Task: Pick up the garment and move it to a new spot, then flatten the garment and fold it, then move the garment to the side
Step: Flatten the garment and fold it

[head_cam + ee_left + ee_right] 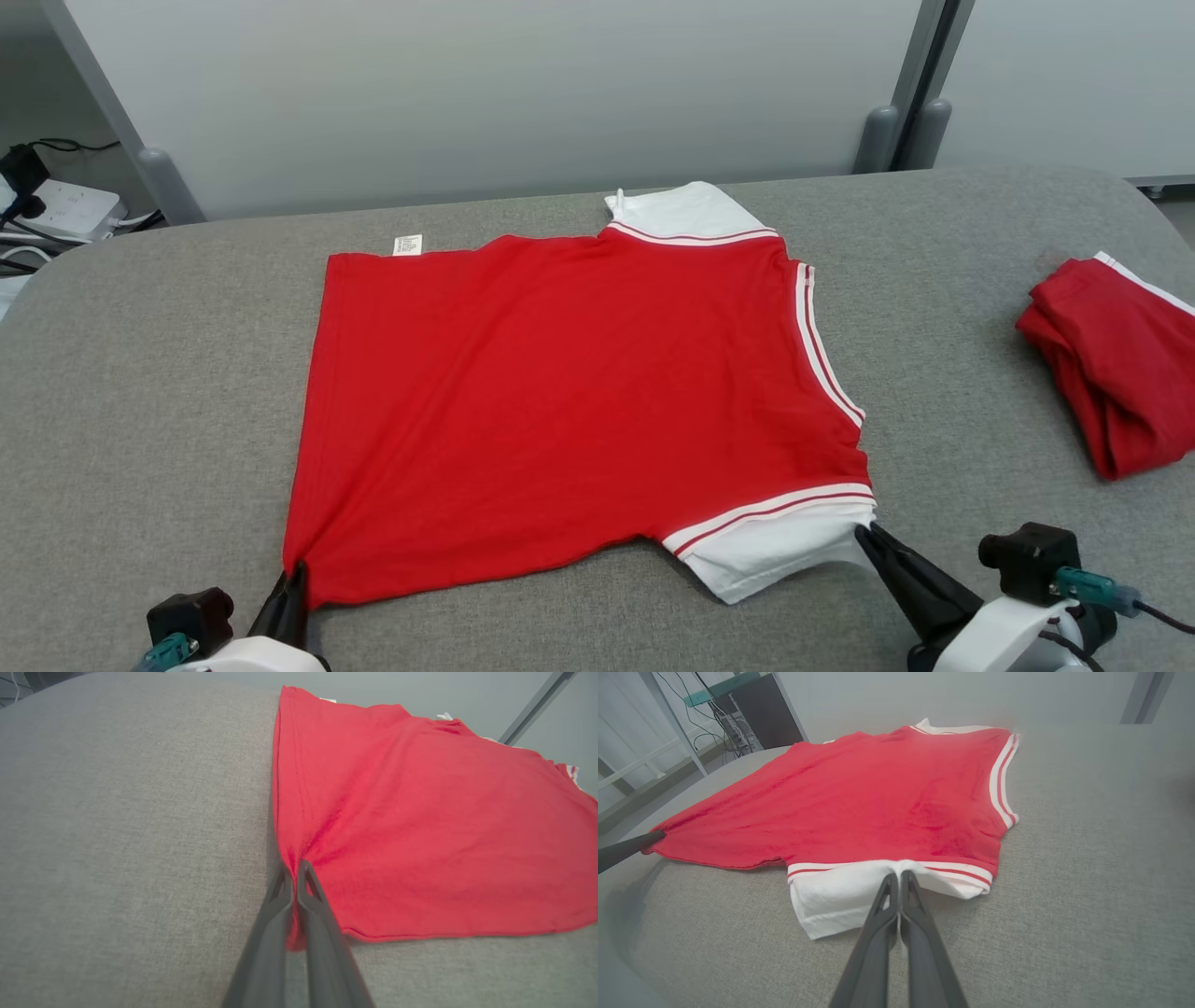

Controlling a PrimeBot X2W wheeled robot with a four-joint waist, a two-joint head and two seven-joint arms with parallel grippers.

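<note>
The left gripper point(297, 571) is clamped shut on the near left corner of a red garment point(560, 392), the cloth puckering into creases where the two dark fingers point(280, 896) meet. The right gripper point(864, 532) is likewise closed, pinching the edge of the garment's near white sleeve point(775, 551) just below its red-and-white striped band. The garment lies spread almost flat in the middle of the grey fabric tabletop point(140, 373), its second white sleeve point(686, 210) at the far edge and a small white label point(407, 245) showing at the far left corner. Well apart, at the tabletop's right side, sits a second red garment point(1116, 373), folded into a bundle.
</note>
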